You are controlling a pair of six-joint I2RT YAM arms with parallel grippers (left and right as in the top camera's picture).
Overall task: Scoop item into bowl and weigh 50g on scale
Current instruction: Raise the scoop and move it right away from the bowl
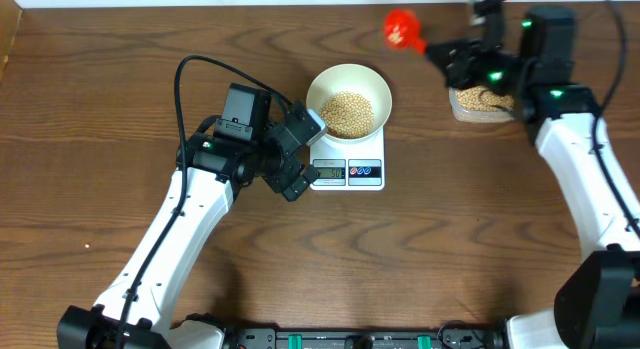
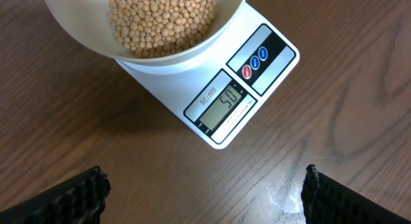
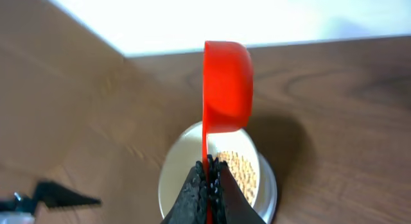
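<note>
The white bowl (image 1: 348, 81) stands on the white scale (image 1: 370, 149) and holds a heap of tan beans (image 1: 347, 113). In the left wrist view the bowl (image 2: 221, 31) with its beans (image 2: 160, 18) sits at the top, and the scale's display (image 2: 226, 102) is lit beside a red and two blue buttons. My left gripper (image 1: 300, 149) is open just left of the scale, its fingers (image 2: 70, 198) wide apart over bare wood. High at the back right, my right gripper (image 3: 209, 167) is shut on the thin handle of a red scoop (image 3: 226, 86), turned edge-on, with the bowl (image 3: 186, 179) below it.
A clear plastic tub (image 1: 483, 101) of beans sits at the back right, under my right arm. The table's far edge runs close behind the scoop (image 1: 403, 30). Bare wood lies in front of the scale.
</note>
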